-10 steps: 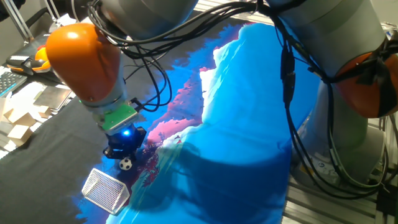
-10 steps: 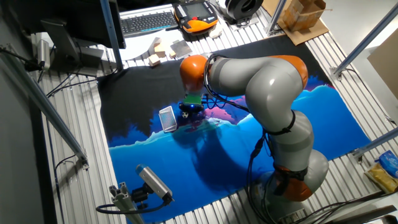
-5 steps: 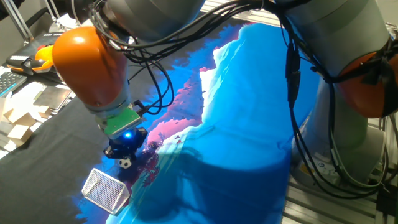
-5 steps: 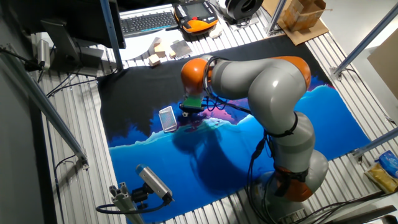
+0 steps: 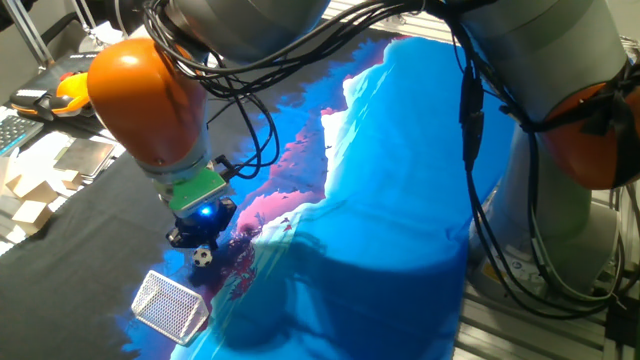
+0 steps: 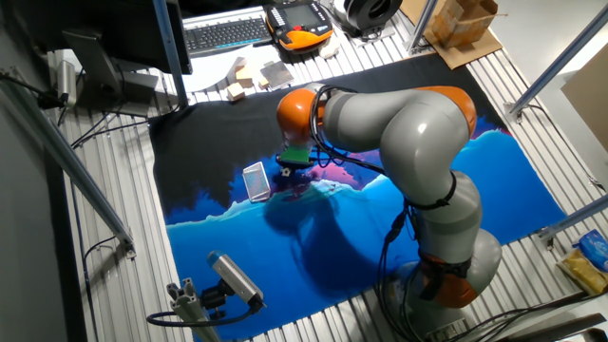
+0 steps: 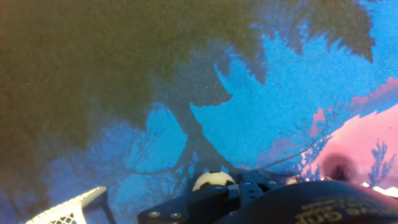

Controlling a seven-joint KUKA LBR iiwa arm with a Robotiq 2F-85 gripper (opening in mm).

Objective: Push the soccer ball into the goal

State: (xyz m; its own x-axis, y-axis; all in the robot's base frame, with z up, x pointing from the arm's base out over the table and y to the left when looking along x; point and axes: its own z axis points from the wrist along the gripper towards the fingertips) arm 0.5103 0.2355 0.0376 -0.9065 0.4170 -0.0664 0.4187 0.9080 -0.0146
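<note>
The soccer ball point(image 5: 203, 257) is tiny, white with black patches, and lies on the blue mat just in front of my gripper point(image 5: 199, 240). The gripper's black fingers hang low over the mat right behind the ball, and I see no gap between them. The goal point(image 5: 170, 305), a white wire-mesh wedge, lies a short way beyond the ball, near the mat's edge. In the other fixed view the goal point(image 6: 255, 180) is left of the gripper point(image 6: 286, 172). In the hand view the ball point(image 7: 212, 181) peeks over the gripper's body, with a corner of the goal point(image 7: 67, 211) at the lower left.
The mat point(image 5: 400, 200) is blue and pink, with a black part along one side. Wooden blocks point(image 5: 30, 190) and an orange pendant point(image 5: 60, 95) lie past the black part. The arm's cables point(image 5: 250, 130) hang over the mat. A camera on a stand point(image 6: 233, 278) is near the mat's front edge.
The arm's orange joint has shifted a little to the right. The gripper stays low behind the ball, which has crept slightly. The goal has not moved.
</note>
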